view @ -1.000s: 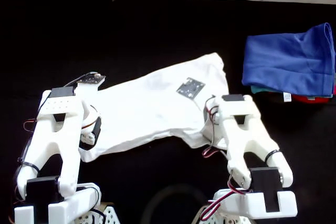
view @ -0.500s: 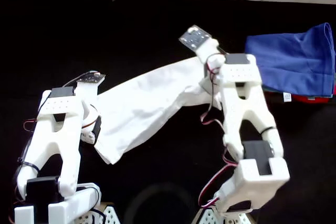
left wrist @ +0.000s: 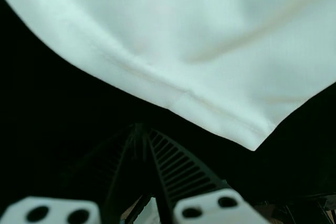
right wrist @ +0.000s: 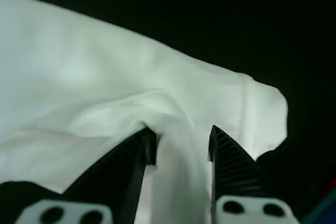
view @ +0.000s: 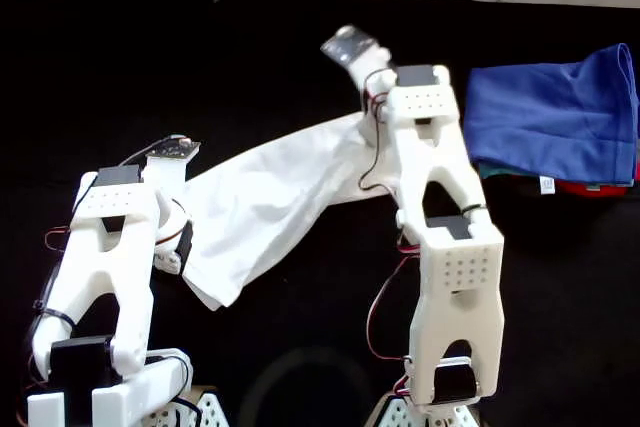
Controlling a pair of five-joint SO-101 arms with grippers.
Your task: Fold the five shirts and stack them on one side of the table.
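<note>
Fabric at one end of the white shirt [view: 270, 197] is between the jaws of the right gripper [right wrist: 181, 137], which is part open above the black worktop [view: 200, 67]. The left gripper [left wrist: 140, 129] has its jaws closed together on nothing, just short of the shirt's hem. The folded shirts [view: 550, 117], blue uppermost, lie beside the shirt's end at the right gripper. Their small white label [view: 546, 185] is too small to read.

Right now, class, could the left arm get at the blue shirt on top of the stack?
Probably not: the blue shirt lies far to the right, beyond the right arm, though the left gripper holds nothing.
</note>
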